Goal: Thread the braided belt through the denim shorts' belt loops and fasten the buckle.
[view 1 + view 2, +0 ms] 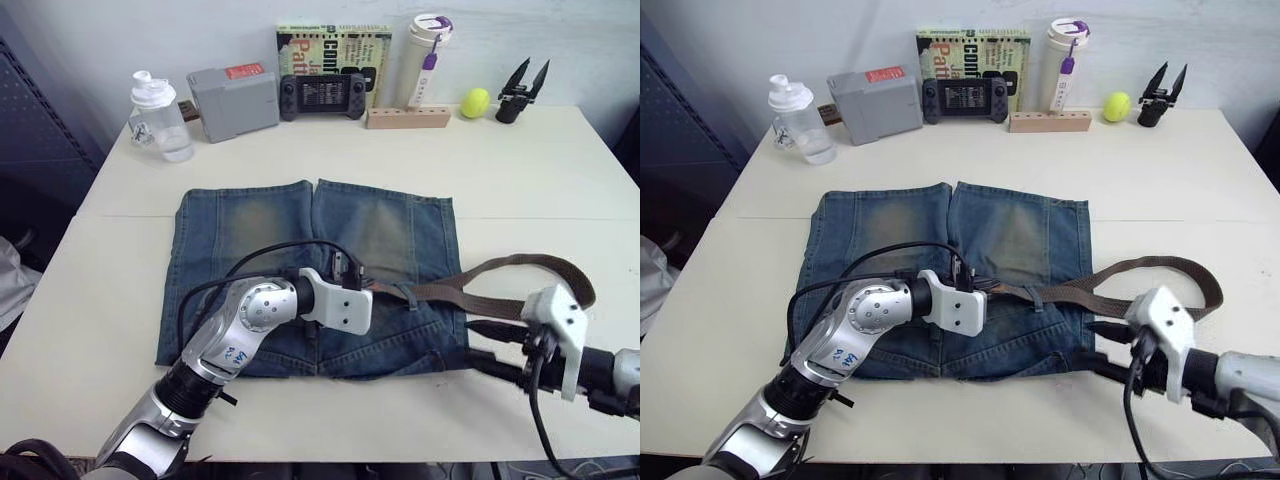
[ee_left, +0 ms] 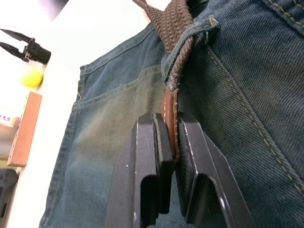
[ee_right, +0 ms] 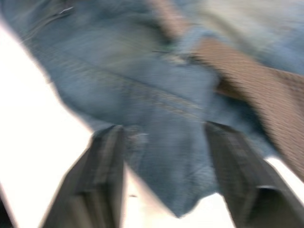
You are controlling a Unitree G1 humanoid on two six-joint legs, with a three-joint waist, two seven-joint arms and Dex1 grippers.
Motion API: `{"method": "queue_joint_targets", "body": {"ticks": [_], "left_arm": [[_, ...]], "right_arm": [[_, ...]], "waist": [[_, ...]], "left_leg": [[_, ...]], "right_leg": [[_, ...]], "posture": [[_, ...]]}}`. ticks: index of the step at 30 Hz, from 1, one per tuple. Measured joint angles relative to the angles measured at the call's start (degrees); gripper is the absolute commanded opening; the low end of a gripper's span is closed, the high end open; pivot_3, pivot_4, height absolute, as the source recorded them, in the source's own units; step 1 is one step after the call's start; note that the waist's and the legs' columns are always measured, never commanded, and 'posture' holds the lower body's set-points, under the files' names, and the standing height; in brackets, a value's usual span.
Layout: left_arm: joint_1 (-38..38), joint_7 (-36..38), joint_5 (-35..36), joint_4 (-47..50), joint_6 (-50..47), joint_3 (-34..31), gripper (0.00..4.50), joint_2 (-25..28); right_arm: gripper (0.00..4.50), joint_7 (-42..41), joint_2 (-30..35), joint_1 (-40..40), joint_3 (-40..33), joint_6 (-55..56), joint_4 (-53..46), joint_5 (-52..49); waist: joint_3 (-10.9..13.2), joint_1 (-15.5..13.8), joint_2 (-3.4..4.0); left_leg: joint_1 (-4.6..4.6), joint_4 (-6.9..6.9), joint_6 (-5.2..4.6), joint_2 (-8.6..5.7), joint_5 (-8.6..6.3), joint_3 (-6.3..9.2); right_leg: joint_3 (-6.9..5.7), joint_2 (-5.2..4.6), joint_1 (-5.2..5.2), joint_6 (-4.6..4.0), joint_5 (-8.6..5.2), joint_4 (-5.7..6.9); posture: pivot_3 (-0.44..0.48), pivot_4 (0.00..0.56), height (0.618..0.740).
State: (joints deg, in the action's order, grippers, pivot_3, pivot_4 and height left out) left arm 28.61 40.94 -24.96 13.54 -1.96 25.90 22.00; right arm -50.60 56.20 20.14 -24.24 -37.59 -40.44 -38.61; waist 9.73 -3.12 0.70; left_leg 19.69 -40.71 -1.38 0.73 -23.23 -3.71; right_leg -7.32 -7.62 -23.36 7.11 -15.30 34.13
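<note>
Left wrist view: my left gripper is clenched on the belt tip, just past a loop. Belt runs rightward along the shorts waistband. My right gripper, fingers spread, sits at the shorts' right corner.

The denim shorts are coarse, matt twill cloth, faded in paler patches with raised stitching. The braided belt is rough woven brown cord ending in a smooth, slightly glossy leather-look tip. The left gripper's fingers look like matt black plastic. The table is smooth and matt.
</note>
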Motion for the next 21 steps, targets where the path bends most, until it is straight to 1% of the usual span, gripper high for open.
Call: {"method": "queue_joint_targets", "body": {"ticks": [1, 3, 5, 7, 10, 11, 12, 14, 15, 17, 18, 19, 20, 21], "left_arm": [[0.0, 0.0, 0.0, 0.0, 0.0, 0.0, 0.0, -0.1], [0.0, 0.0, 0.0, 0.0, 0.0, 0.0, 0.0, -0.2], [0.0, 0.1, 0.1, -0.1, 0.0, 0.0, 0.0, -0.5], [0.0, 0.1, 0.1, -0.1, 0.0, 0.0, 0.0, -0.7], [0.0, 0.1, 0.1, -0.2, 0.0, 0.0, 0.0, -0.9], [0.0, 0.2, 0.1, -0.3, 0.0, 0.0, 0.0, -0.8], [0.0, 0.2, 0.1, -0.3, -0.1, 0.0, 0.0, -0.8], [0.0, 0.2, 0.1, -0.3, -0.1, 0.0, 0.0, -1.0], [0.0, 0.2, 0.1, -0.3, -0.1, 0.0, 0.0, -1.1], [0.0, 0.2, 0.0, -0.3, -0.1, 0.0, 0.0, -1.0], [0.0, 0.2, 0.0, -0.3, -0.1, 0.0, 0.0, -1.0], [0.0, 0.2, 0.0, -0.3, -0.1, 0.0, 0.0, -1.0], [0.0, 0.2, 0.0, -0.3, -0.1, 0.0, 0.0, -1.0], [0.0, 0.2, -0.1, -0.3, -0.1, 0.0, 0.0, -0.9]], "right_arm": [[4.45, -0.7, 1.2, 0.4, 2.5, 4.4, -0.6, 5.1], [4.45, -1.4, 3.3, 0.6, 8.0, 12.9, -1.3, 14.7], [4.45, -1.3, 3.7, -0.3, 13.5, 20.6, -1.8, 22.9], [4.45, -0.8, 3.8, -1.4, 17.4, 25.9, -1.4, 29.4], [4.45, 1.9, 4.5, -2.9, 23.9, 33.7, 3.5, 41.8], [4.45, 3.0, 4.3, -4.1, 25.1, 36.5, 4.4, 44.6], [4.22, 3.9, 3.8, -4.8, 26.0, 37.8, 4.6, 46.5], [3.59, 6.1, 2.0, -5.9, 27.7, 39.7, 5.6, 50.1], [3.12, 6.8, 1.4, -6.2, 28.2, 40.0, 6.2, 51.0], [2.04, 7.7, 0.7, -6.3, 28.8, 40.1, 7.1, 52.3], [1.79, 7.9, 0.5, -6.5, 29.0, 40.1, 7.4, 52.8], [1.23, 8.6, -0.9, -7.5, 29.0, 39.9, 9.3, 53.4], [0.87, 9.0, -1.4, -7.9, 29.0, 39.7, 10.3, 53.6], [0.61, 9.2, -1.7, -8.2, 29.0, 39.6, 11.0, 53.9]], "waist": [[0.0, 0.0, -0.01], [0.0, 0.1, -0.01], [0.0, 0.1, -0.01], [0.0, 0.0, -0.01], [0.0, 0.0, -0.01], [0.0, 0.1, -0.05], [-0.1, 0.2, -0.15], [-0.2, 0.4, -0.37], [-0.2, 0.4, -0.39], [-0.2, 0.4, -0.39], [-0.2, 0.4, -0.39], [-0.2, 0.4, -0.42], [-0.2, 0.4, -0.39], [-0.2, 0.3, -0.38]], "left_leg": [[0.01, -0.06, 0.0, 0.0, 0.0, -0.01], [0.08, -0.17, -0.01, 0.01, -0.02, -0.02], [0.12, -0.21, -0.01, 0.01, -0.02, -0.02], [0.23, -0.29, -0.01, 0.01, -0.02, -0.03], [0.45, -0.46, 0.0, 0.02, -0.01, 0.03], [0.41, -0.44, 0.0, 0.05, -0.01, 0.01], [0.4, -0.44, 0.01, 0.08, -0.01, 0.03], [0.4, -0.44, 0.04, 0.11, 0.01, 0.05], [0.37, -0.45, 0.04, 0.11, 0.01, 0.03], [0.31, -0.48, 0.04, 0.09, 0.01, 0.03], [0.27, -0.48, 0.04, 0.09, 0.01, 0.03], [0.08, -0.46, 0.04, 0.1, 0.01, 0.04], [-0.02, -0.44, 0.04, 0.09, 0.01, 0.05], [-0.18, -0.38, 0.03, 0.08, 0.0, 0.05]], "right_leg": [[-0.02, 0.01, 0.01, 0.0, 0.0, 0.0], [-0.06, 0.02, 0.0, 0.01, 0.0, 0.01], [-0.13, 0.02, 0.0, 0.01, 0.0, 0.02], [-0.22, 0.01, 0.0, 0.01, 0.01, 0.01], [-0.38, 0.0, -0.03, 0.03, 0.02, 0.0], [-0.37, 0.04, -0.02, 0.03, 0.02, -0.01], [-0.4, 0.07, 0.0, 0.03, 0.02, -0.01], [-0.42, 0.11, 0.02, 0.01, 0.03, 0.0], [-0.4, 0.1, 0.04, 0.01, 0.03, 0.0], [-0.38, 0.08, 0.12, 0.0, 0.04, 0.0], [-0.38, 0.07, 0.16, 0.0, 0.05, -0.01], [-0.4, 0.07, 0.42, -0.01, 0.05, -0.07], [-0.4, 0.06, 0.55, -0.01, 0.05, -0.12], [-0.4, 0.04, 0.7, -0.01, 0.05, -0.16]], "posture": [[0.0, 0.15, 0.726], [0.0, 0.15, 0.726], [0.0, 0.15, 0.726], [0.0, 0.15, 0.726], [0.0, 0.15, 0.726], [0.0, 0.15, 0.726], [0.0, 0.15, 0.726], [0.0, 0.15, 0.726], [0.0, 0.15, 0.726], [0.0, 0.15, 0.726], [0.0, 0.15, 0.726], [0.0, 0.15, 0.726], [0.0, 0.15, 0.726], [0.0, 0.15, 0.726]]}}
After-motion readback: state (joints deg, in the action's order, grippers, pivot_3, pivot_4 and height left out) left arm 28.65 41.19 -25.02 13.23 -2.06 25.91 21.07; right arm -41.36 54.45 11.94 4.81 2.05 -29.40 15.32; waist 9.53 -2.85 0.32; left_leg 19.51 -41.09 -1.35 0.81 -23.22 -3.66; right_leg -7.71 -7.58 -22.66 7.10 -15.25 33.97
